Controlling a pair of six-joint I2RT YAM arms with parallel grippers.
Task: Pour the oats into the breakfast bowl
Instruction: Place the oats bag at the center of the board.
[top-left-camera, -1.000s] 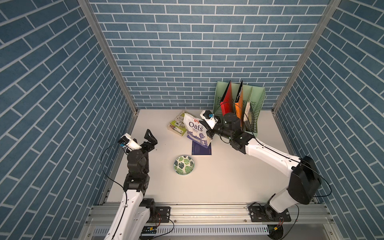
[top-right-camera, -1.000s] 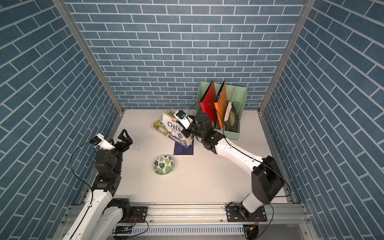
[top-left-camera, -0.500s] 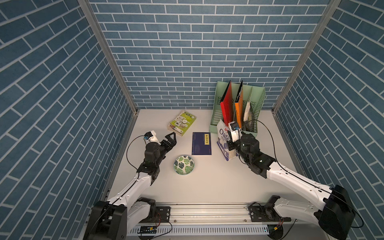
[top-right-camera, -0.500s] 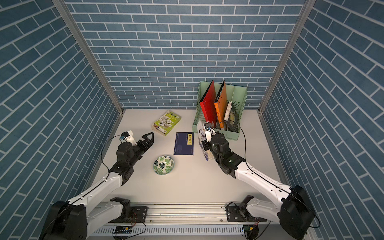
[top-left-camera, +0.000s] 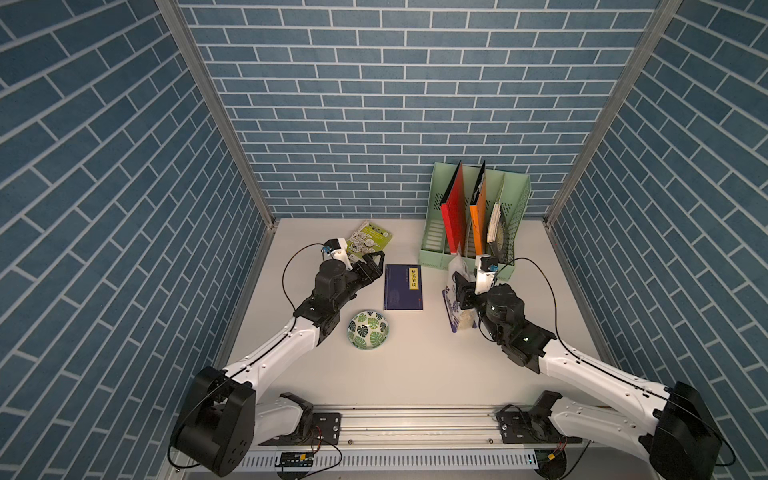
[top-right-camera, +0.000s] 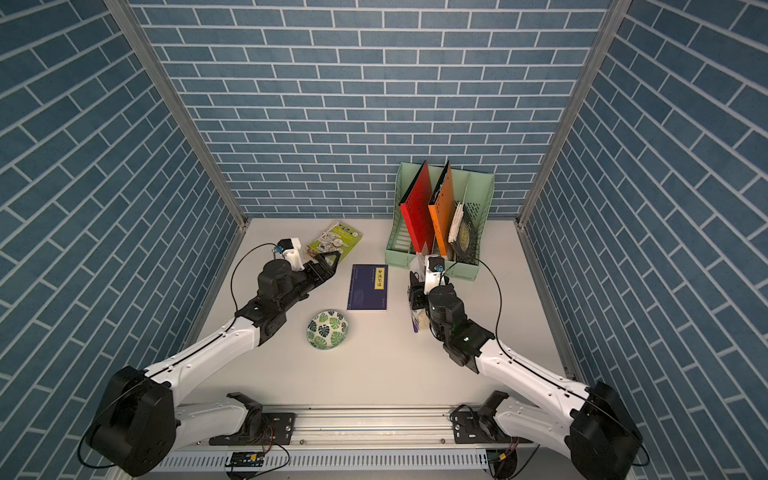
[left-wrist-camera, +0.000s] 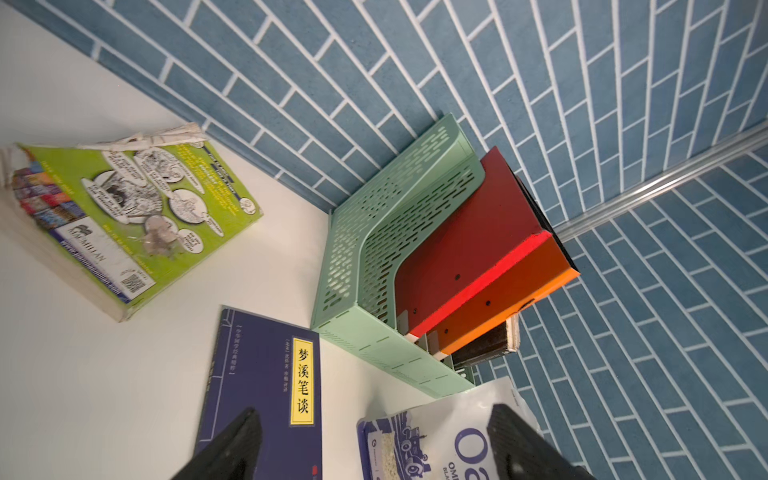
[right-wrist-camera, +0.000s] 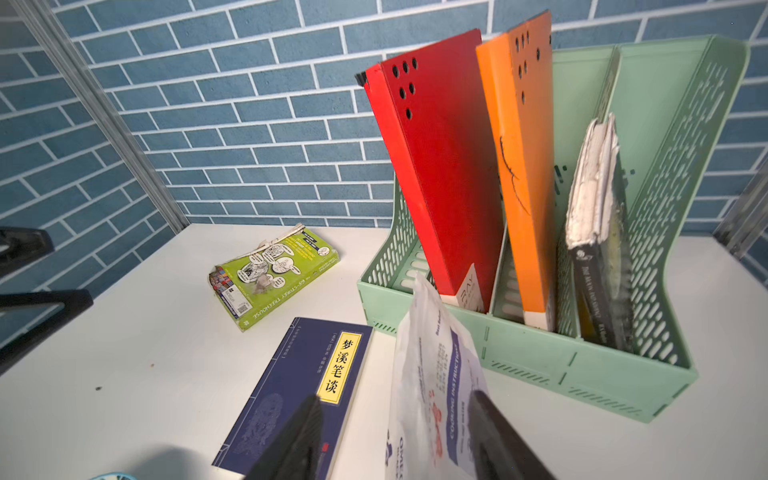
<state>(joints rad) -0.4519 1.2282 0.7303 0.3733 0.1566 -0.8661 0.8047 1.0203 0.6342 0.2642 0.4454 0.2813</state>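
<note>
In both top views the oats pouch (top-left-camera: 462, 321) (top-right-camera: 417, 320) stands on the table (top-left-camera: 415, 365), just in front of the green file rack (top-left-camera: 432, 254), with the right gripper (top-left-camera: 459, 286) at it. The breakfast bowl (top-left-camera: 368, 330) (top-right-camera: 327, 330) sits well apart, in front of the dark blue book (top-left-camera: 402, 287). The left gripper (top-left-camera: 376, 262) is near that book.

In the left wrist view the left gripper (left-wrist-camera: 372, 415) is spread wide and holds nothing.

In the right wrist view the right gripper (right-wrist-camera: 395, 399) is parted around the upright oats pouch (right-wrist-camera: 432, 365). One jaw is against it and the other stands clear.
</note>
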